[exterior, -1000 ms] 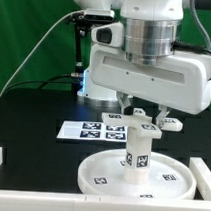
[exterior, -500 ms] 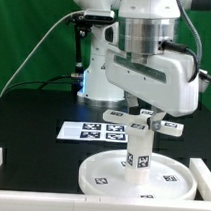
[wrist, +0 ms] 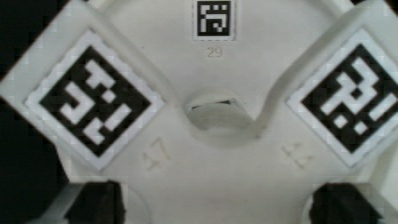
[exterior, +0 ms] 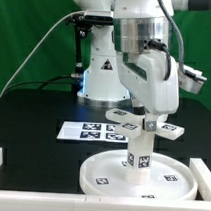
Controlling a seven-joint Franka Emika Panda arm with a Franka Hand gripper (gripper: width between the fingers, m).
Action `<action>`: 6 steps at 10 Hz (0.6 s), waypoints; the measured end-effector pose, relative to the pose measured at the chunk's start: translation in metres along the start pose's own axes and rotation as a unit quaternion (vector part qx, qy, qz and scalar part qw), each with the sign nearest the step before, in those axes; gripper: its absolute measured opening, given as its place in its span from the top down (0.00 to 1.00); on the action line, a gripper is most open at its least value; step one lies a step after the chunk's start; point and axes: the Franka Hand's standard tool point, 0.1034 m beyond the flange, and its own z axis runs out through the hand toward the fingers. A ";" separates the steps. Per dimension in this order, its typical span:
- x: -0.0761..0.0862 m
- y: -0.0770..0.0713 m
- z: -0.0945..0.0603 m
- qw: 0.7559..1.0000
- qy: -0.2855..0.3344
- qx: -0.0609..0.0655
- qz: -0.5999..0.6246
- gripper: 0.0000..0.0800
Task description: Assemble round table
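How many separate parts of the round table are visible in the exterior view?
3. The round disc lies nearest the camera; the leg stands upright on its middle; the cross-shaped base sits on top of the leg. None seems hidden.

The arm (exterior: 155,86) is wearing smooth, glossy white shells over rounded joints. A silver-grey metal collar (exterior: 143,33) is ringing its wrist. A thin black cable (exterior: 32,54) is running towards it, a blue light (exterior: 82,84) is glowing low on the white pedestal (exterior: 103,81), and the gripper (wrist: 217,206) is showing two black fingers (wrist: 93,203).
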 end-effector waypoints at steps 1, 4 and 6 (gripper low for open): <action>0.000 0.000 0.000 1.000 0.000 0.000 0.000 0.23; -0.002 0.005 -0.024 0.996 -0.019 -0.014 -0.085 0.19; -0.003 0.004 -0.032 0.984 -0.024 -0.010 -0.179 0.19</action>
